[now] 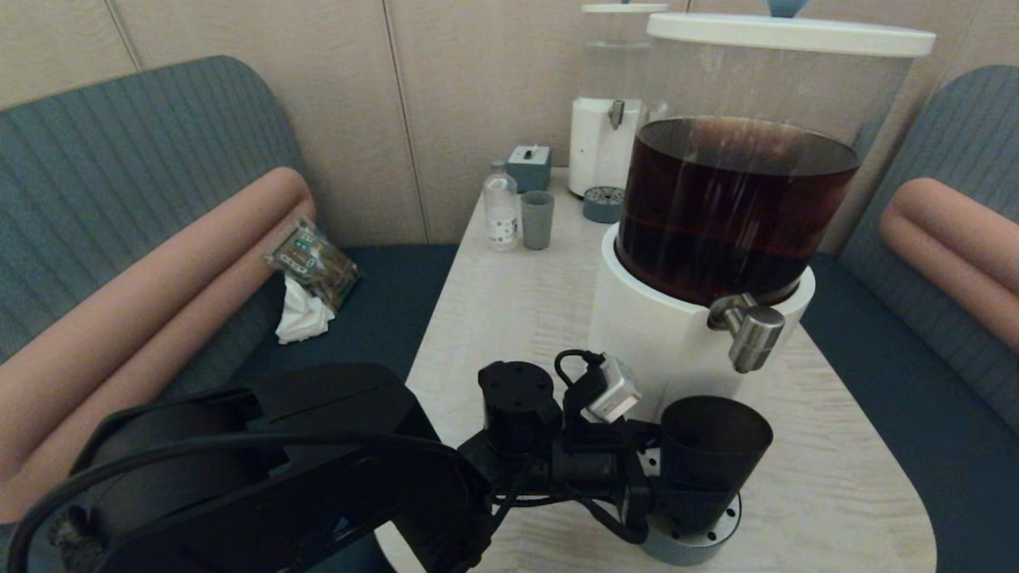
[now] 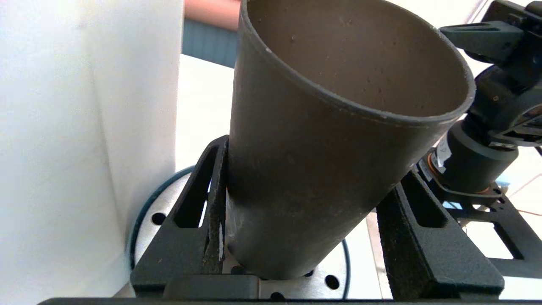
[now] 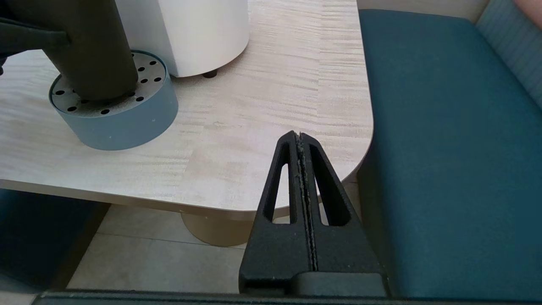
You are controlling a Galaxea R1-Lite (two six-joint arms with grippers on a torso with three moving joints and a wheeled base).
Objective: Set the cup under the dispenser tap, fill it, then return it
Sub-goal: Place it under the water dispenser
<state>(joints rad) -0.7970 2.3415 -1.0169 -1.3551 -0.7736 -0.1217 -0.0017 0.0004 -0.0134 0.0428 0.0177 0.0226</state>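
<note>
Nearest the head camera is the left arm's dark bulk, low at the near edge of the table; beyond it the left gripper reaches level to the cup, which stands on a round perforated tray near the near right corner; the tap juts from the white base of the dispenser above the cup, a clear gap between spout and rim; whether the mouth sits squarely beneath it cannot be told from this angle; a grey cup and a bottle stand close together at the far edge.

Left wrist view: the fingers flank the cup low on its wall; one pad presses it, the far one lies close against it though contact is hard to confirm; so the claw is about half open and closed on the cup; no liquid shows inside; its foot meets the tray, hard by the white base.

Right wrist view: the right gripper hangs idle off the near right corner, fingers pressed together, holding nothing; the cup rests on the tray.

Judged from this, placing is about finished and filling is next; that calls for checking the cup's line under the spout, then working the tap.
</note>
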